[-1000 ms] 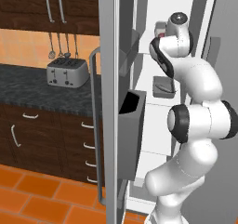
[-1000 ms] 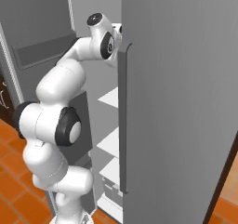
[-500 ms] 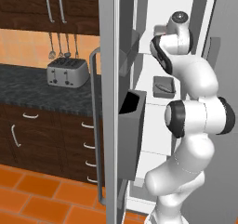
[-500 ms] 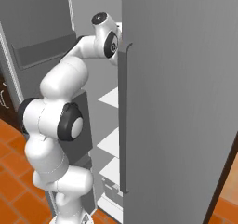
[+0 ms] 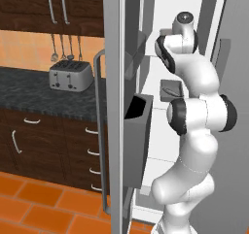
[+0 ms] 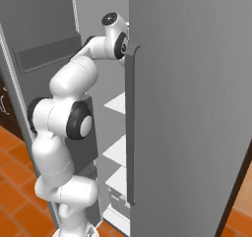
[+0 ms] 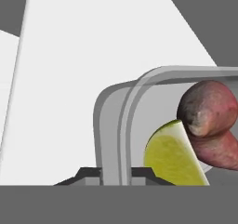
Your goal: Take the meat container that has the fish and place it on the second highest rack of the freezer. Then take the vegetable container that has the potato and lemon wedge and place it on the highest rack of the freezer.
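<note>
The vegetable container (image 7: 111,125), a grey tray with rounded corners, lies on a flat white rack (image 7: 83,79) inside the freezer (image 5: 165,5). It holds the yellow lemon wedge (image 7: 169,155) and the reddish-brown potato (image 7: 207,116). My gripper (image 7: 117,174) straddles the tray's near rim, one dark tip on each side; whether the tips still press on it is unclear. In the left base view my arm reaches up to the top of the white interior. One shelf lower sits the meat container (image 5: 171,89), a second grey tray whose contents are too small to make out.
The freezer's left door (image 5: 119,58) stands open beside my arm, with a dark bin (image 5: 138,131) on its inner side. The grey right door (image 6: 197,108) with its bar handle (image 6: 130,128) hides my hand. A toaster (image 5: 71,75) stands on the dark counter (image 5: 39,94).
My arm has drawn itself slightly more upright while the hand stays at the top of the freezer. The meat container has not moved.
</note>
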Controlling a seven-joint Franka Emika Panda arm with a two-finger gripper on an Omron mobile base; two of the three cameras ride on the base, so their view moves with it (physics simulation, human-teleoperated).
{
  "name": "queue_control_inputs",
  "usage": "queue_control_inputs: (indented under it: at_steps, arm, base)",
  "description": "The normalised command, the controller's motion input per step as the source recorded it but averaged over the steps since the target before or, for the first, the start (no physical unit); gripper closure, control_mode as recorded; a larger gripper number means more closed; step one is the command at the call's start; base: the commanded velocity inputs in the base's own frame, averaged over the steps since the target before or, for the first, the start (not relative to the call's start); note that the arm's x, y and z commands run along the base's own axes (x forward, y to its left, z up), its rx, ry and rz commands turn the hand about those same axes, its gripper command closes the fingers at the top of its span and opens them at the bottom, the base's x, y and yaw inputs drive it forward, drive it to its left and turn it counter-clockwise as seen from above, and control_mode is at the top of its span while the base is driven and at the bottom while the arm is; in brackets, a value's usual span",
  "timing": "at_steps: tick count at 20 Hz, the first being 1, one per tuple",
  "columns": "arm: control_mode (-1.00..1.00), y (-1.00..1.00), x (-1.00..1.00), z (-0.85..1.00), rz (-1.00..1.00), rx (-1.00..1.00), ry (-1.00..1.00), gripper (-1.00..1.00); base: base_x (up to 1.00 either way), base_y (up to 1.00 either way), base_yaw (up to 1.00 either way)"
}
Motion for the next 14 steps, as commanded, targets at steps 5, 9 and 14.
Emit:
queue_control_inputs:
  at_steps: [5, 9, 14]
  arm:
    - [-1.00, 0.00, 0.07, 0.00, 0.00, 0.00, 0.00, 1.00]
    - [-1.00, 0.00, 0.00, 0.00, 0.00, 0.00, 0.00, -1.00]
    - [-1.00, 0.00, 0.00, 0.00, 0.00, 0.00, 0.00, -1.00]
  base:
    - [0.00, 0.00, 0.00]
    - [0.00, 0.00, 0.00]
    - [0.00, 0.00, 0.00]
